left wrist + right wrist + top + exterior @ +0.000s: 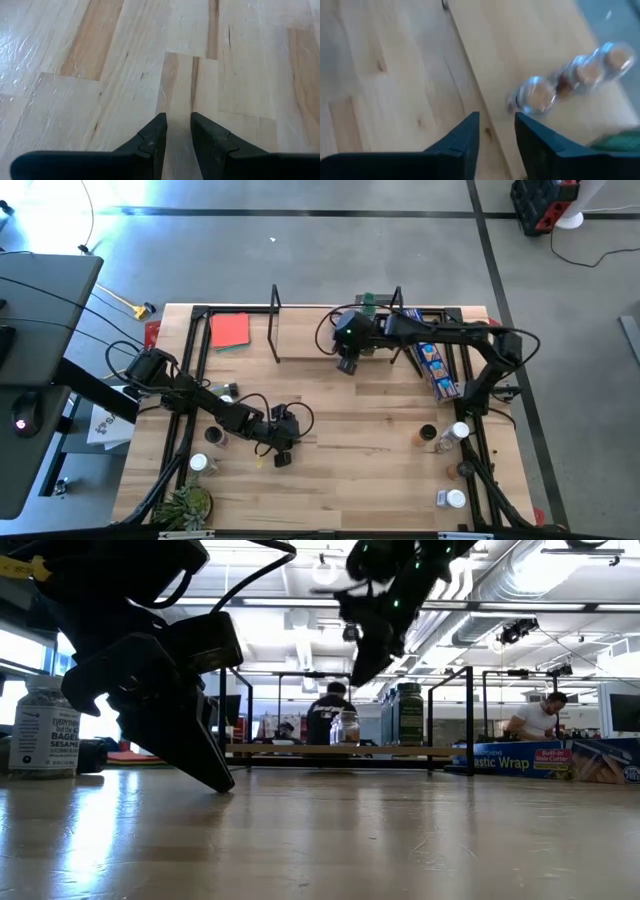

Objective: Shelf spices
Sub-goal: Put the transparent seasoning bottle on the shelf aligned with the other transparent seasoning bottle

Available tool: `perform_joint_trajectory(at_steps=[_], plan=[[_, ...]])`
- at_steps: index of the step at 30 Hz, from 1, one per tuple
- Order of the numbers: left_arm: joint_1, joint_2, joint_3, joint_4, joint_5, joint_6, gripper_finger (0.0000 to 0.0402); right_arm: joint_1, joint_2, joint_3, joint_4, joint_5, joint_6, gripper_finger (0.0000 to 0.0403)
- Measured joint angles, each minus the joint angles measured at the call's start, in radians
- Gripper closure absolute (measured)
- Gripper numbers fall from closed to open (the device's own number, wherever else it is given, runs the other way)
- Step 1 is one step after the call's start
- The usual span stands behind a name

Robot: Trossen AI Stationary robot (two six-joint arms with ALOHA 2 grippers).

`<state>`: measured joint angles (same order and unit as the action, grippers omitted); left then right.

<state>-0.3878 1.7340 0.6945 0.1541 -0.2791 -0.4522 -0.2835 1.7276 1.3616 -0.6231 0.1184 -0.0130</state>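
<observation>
The shelf [310, 340] stands at the table's far middle, a light board between black end frames. On its right part stand a few spice jars [370, 304], which the right wrist view shows as clear jars [535, 95] in a row. More jars stand on the table at left [215, 437] and at right [455, 435]. My right gripper [347, 366] hovers over the shelf's near edge, left of those jars, with its fingers [496, 116] a narrow gap apart and nothing between them. My left gripper [282, 456] hangs just above bare tabletop in the near middle, its fingers [176, 117] also slightly apart and empty.
A long blue package [435, 365] lies to the right of the shelf, and a red card [230, 330] lies to its left. A small plant [185, 505] sits at the near left corner. A large white-labelled jar [45, 730] stands at the left. People work in the room beyond.
</observation>
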Motion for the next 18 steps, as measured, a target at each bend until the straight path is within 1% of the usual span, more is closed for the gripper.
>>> perform_joint_trajectory(at_steps=[4, 8, 12, 18], plan=[[0.000, 0.000, 0.000, 0.005, 0.000, 0.000, 0.0315, -0.015, 0.070, -0.001, 0.017, -0.007, -0.007, 0.0319], [0.001, 0.000, 0.000, 0.006, 0.000, 0.000, 0.0315, -0.025, 0.123, -0.001, 0.040, 0.003, -0.011, 0.0335], [0.001, 0.000, 0.000, 0.007, 0.000, -0.001, 0.0315, -0.029, 0.136, -0.001, 0.077, 0.031, -0.013, 0.0341], [0.001, 0.000, 0.000, 0.007, 0.000, 0.000, 0.0315, -0.048, 0.136, -0.001, 0.131, 0.044, 0.014, 0.0342]])
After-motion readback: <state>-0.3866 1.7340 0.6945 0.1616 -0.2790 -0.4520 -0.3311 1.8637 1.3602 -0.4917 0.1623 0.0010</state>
